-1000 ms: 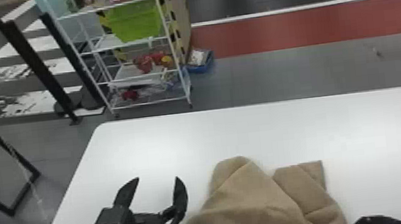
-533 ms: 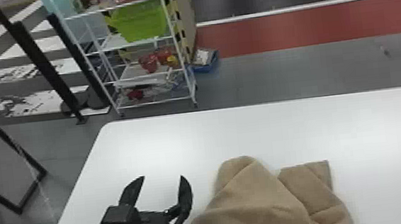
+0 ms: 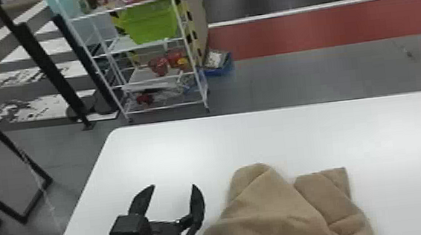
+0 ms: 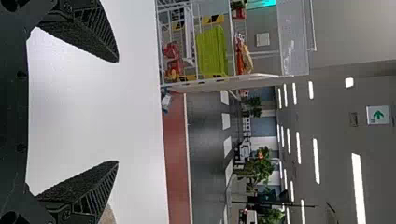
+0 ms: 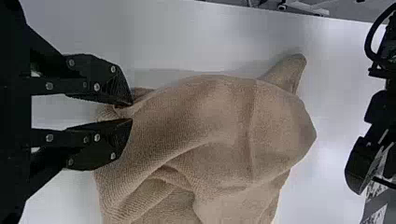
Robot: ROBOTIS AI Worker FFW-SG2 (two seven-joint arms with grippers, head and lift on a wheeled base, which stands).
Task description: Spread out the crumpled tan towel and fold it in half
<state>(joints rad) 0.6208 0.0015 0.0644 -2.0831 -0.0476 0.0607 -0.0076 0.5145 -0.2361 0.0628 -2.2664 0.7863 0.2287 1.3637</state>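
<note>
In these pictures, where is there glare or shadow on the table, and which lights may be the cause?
Head view: soft, pale glare patches on the white table; left wrist view: ceiling lights glowing as bright strips, perhaps the cause; right wrist view: a faint, soft-edged shadow on the table along the towel.

The tan towel (image 3: 276,213) lies crumpled on the white table, its textured cloth bunched in uneven, overlapping folds.
</note>
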